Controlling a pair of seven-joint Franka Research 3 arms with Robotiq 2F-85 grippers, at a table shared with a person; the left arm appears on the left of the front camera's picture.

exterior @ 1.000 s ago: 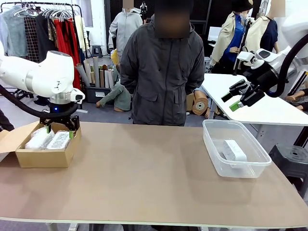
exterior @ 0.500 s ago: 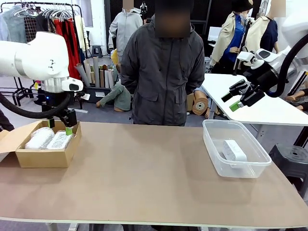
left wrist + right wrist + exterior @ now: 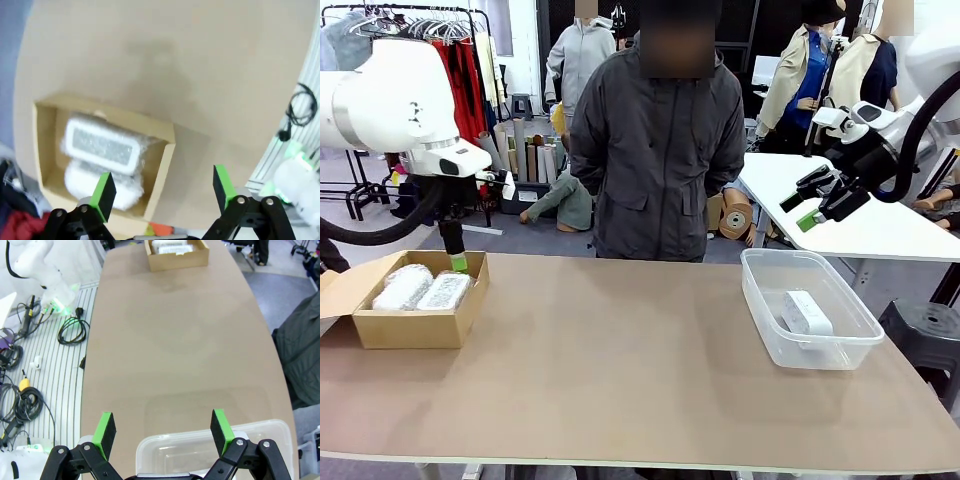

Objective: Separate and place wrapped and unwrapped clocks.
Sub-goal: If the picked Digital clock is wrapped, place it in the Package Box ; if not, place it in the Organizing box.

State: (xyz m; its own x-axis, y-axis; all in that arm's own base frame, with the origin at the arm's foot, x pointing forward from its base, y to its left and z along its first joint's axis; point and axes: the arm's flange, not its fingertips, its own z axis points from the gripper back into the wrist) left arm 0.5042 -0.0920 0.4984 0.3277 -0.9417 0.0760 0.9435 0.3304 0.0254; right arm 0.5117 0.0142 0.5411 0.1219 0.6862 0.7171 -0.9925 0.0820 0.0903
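Two wrapped clocks, a rounder one (image 3: 403,285) and a flat rectangular one (image 3: 445,290), lie side by side in a cardboard box (image 3: 415,328) at the table's left end. My left gripper (image 3: 455,260) hangs open and empty just above the box's far right corner. From the left wrist the flat bundle (image 3: 102,145) lies over the rounder one (image 3: 107,189) in the box (image 3: 162,150), below my open left gripper (image 3: 162,192). The bare white clock (image 3: 807,312) rests in a clear plastic tub (image 3: 765,300). My right gripper (image 3: 807,208) is open, high above the tub.
A person in a dark jacket (image 3: 655,150) stands at the far edge, hands behind the back. The right wrist view looks down over the tub's rim (image 3: 215,442) between my right gripper (image 3: 162,432) pads, with the box (image 3: 175,257) far off. A white side table (image 3: 860,215) stands at the right.
My left arm has lifted up out of the box, its gripper open and empty; both wrapped clocks stayed in the box. The right arm has not moved.
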